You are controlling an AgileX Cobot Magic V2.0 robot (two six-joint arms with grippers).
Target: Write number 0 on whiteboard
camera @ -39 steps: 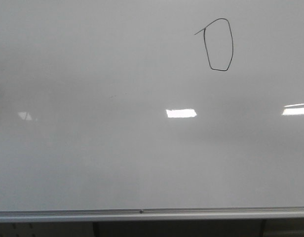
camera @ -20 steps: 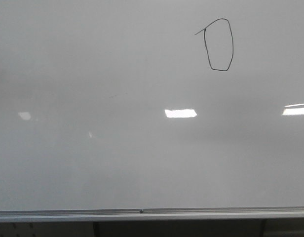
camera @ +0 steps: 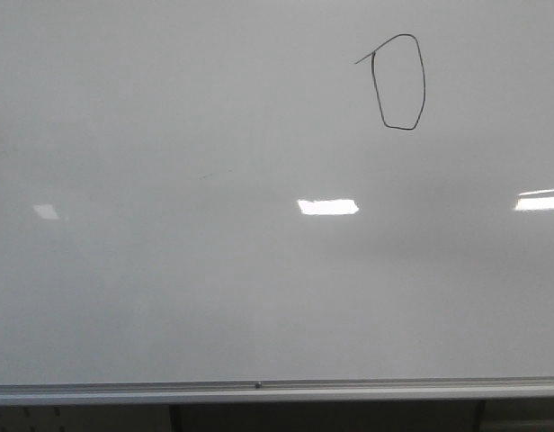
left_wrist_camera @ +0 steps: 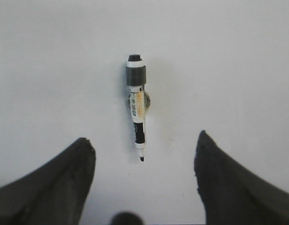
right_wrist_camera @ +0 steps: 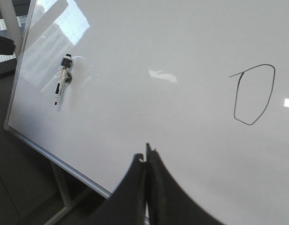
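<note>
The whiteboard (camera: 214,288) fills the front view, with its silver rail along the bottom. The number 0 (camera: 400,83), a thin black angular oval with a short tail stroke, is at the upper right; it also shows in the right wrist view (right_wrist_camera: 254,95). A black-and-white marker (left_wrist_camera: 136,107) sticks to the board, uncapped tip pointing at my left gripper (left_wrist_camera: 143,152), which is open, empty and a little back from the tip. The marker also shows in the right wrist view (right_wrist_camera: 62,84). My right gripper (right_wrist_camera: 145,157) is shut and empty, off the board. No gripper shows in the front view.
The board's silver rail (camera: 259,389) runs along the bottom, with dark stand legs (camera: 174,418) below it. Bright light glares (camera: 328,207) lie on the board. In the right wrist view the board's metal edge (right_wrist_camera: 55,161) and stand frame show.
Only the light glares on the board have shifted slightly; a faint shadow at the far left edge has faded. The drawn 0 is the same.
</note>
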